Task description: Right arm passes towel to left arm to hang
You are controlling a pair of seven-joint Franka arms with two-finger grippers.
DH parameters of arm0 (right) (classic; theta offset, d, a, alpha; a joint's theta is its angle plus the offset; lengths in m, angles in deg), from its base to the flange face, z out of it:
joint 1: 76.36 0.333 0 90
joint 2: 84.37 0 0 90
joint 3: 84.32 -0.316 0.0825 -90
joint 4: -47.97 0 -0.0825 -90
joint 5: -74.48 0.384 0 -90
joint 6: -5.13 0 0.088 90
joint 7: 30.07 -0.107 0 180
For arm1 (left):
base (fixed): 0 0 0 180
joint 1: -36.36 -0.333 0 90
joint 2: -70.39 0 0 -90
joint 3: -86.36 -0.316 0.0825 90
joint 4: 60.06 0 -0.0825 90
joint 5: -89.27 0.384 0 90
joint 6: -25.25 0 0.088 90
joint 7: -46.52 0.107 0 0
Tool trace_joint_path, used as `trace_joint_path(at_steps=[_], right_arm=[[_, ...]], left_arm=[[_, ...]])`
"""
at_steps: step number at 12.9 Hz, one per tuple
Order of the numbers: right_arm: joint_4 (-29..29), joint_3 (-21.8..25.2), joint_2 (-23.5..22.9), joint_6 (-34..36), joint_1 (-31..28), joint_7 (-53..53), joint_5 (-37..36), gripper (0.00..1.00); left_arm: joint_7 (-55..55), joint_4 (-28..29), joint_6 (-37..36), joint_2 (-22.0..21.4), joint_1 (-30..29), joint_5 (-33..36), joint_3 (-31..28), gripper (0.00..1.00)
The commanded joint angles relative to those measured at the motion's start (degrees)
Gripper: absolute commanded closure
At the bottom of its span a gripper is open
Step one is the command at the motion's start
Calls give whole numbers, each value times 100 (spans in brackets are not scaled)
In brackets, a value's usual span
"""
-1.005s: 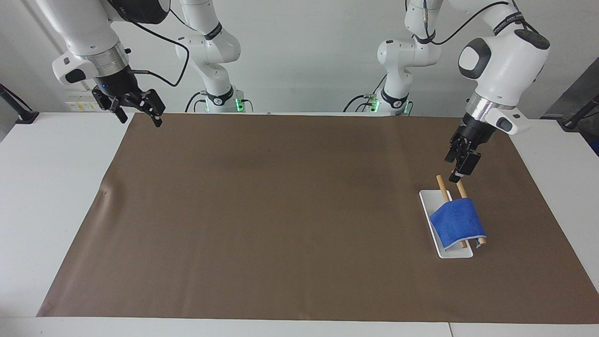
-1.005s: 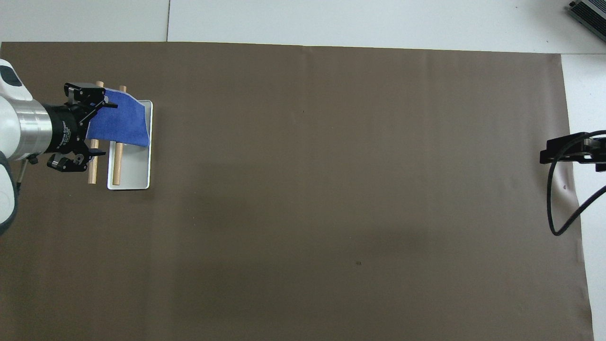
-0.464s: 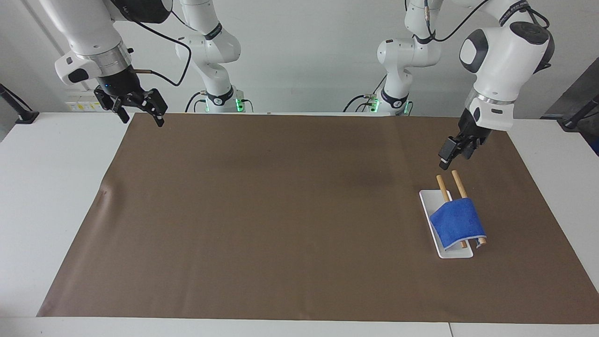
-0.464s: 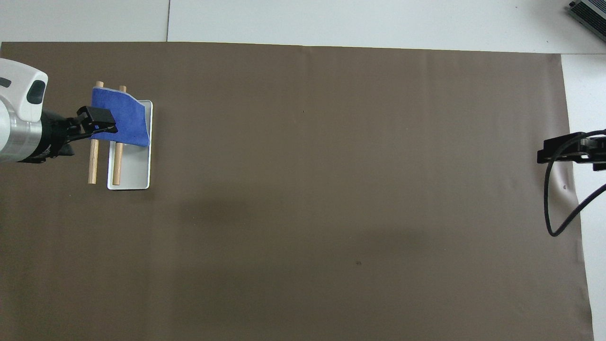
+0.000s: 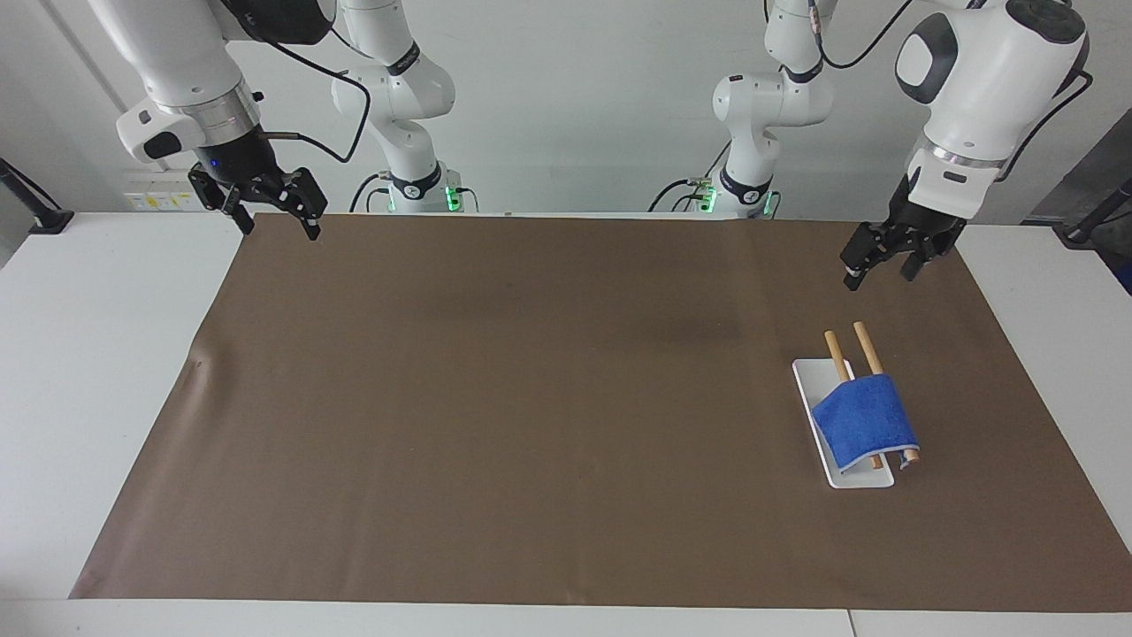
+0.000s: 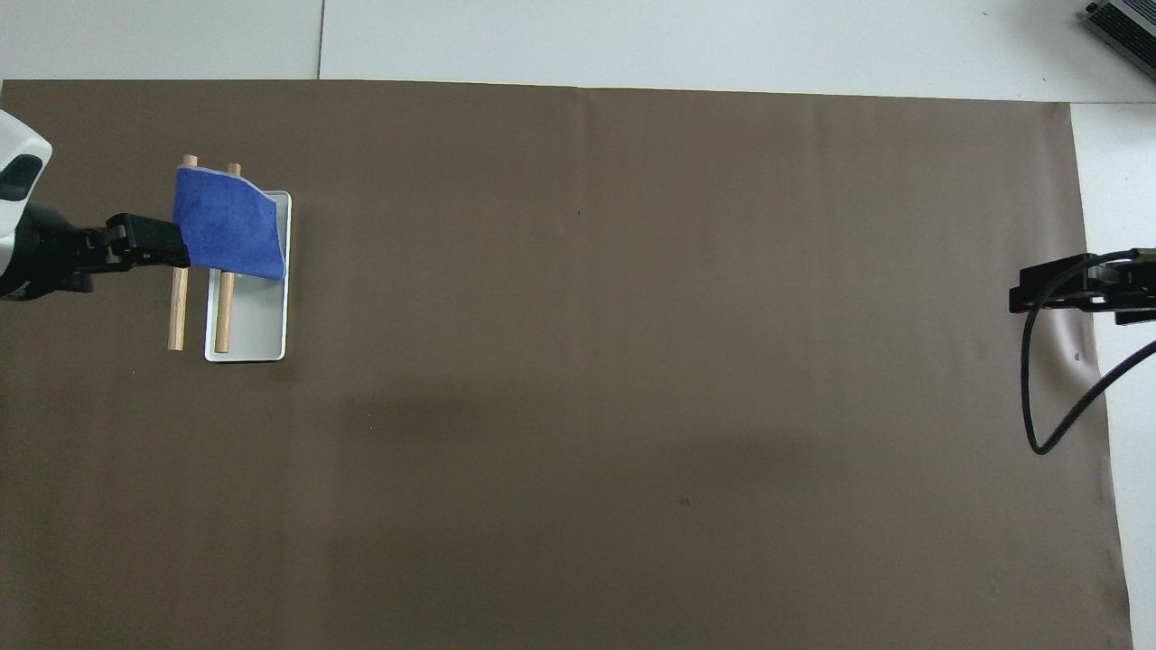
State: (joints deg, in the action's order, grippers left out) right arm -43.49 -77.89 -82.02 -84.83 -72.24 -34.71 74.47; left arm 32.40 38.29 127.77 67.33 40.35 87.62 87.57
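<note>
The bright-blue towel (image 5: 862,431) hangs draped over two wooden rods (image 5: 865,345) that lie across a white tray (image 5: 806,376) at the left arm's end of the table. In the overhead view the towel (image 6: 226,226) covers the rods' (image 6: 178,311) farther half. My left gripper (image 5: 880,272) is open and empty, up in the air over the brown mat, apart from the rods and towel; it also shows in the overhead view (image 6: 172,255). My right gripper (image 5: 276,226) is open and empty, raised over the mat's edge at the right arm's end, and waits; the overhead view (image 6: 1019,296) shows it too.
A brown mat (image 5: 531,398) covers most of the white table (image 5: 97,372). The tray (image 6: 257,336) and rods are the only things standing on it. A black cable (image 6: 1052,424) loops from the right wrist.
My left gripper has risen and drawn back from just above the rods, turning as it went. The right gripper has shifted slightly toward the table's middle. The towel has not moved.
</note>
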Motion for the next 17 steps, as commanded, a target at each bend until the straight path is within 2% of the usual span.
trace_joint_path(at_steps=[1, 5, 8, 12, 17], right_arm=[[-39, -28, 19, -31, 1, 78, -105, 0], [31, -20, -7, 66, -78, 60, 0, 0], [23, -20, -7, 57, -70, -160, -17, 0], [5, -11, 2, 57, -70, -72, -17, 0], [14, 7, 11, 75, -78, -107, -8, 0]], left_arm=[[198, -481, -626, 77, -47, 330, 28, 0], [700, -1010, -1199, 271, -100, 411, 19, 0], [813, -1019, -1323, 271, -118, 402, 28, 0], [2525, -1010, -1270, 201, -179, 393, 19, 0], [2545, -923, -1077, 174, -285, 384, 28, 0]])
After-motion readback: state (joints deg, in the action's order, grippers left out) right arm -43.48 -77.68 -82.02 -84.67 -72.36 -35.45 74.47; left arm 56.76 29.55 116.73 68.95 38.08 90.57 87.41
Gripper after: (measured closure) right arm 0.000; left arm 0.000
